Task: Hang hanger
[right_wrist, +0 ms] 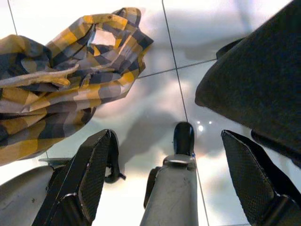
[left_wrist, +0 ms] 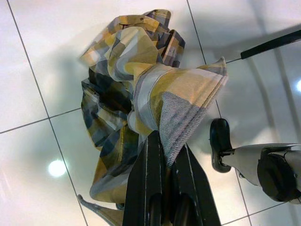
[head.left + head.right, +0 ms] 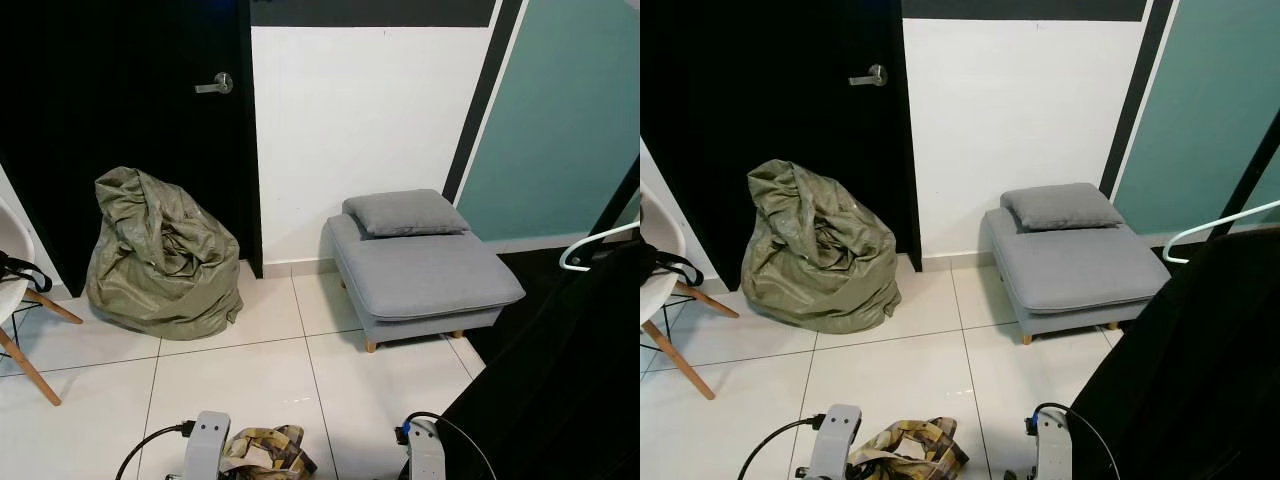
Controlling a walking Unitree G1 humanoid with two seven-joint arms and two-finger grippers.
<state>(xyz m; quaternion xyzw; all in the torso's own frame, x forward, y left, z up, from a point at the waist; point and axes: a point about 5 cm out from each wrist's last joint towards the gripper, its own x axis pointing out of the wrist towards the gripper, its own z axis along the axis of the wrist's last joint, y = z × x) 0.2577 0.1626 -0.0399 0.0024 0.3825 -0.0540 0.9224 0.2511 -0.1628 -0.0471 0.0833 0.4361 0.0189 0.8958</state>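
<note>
A white hanger (image 3: pixel 598 240) pokes out above a black garment (image 3: pixel 560 380) at the far right, beside the footstool. My left gripper (image 2: pixel 162 141) is shut on a fold of a yellow and grey plaid shirt (image 2: pixel 127 89), which hangs bunched just above the white floor tiles. That shirt (image 3: pixel 265 450) sits between my two forearms at the bottom of the head views. My right gripper (image 1: pixel 171 160) hangs open with nothing between its fingers (image 1: pixel 91 172), the plaid shirt on one side and the black garment (image 1: pixel 254 80) on the other.
A grey footstool (image 3: pixel 425 275) with a cushion stands against the white wall. A crumpled olive bag (image 3: pixel 160 255) leans by the black door (image 3: pixel 130 120). A white chair (image 3: pixel 15 290) is at the left edge. Open tiled floor (image 3: pixel 250 370) lies ahead.
</note>
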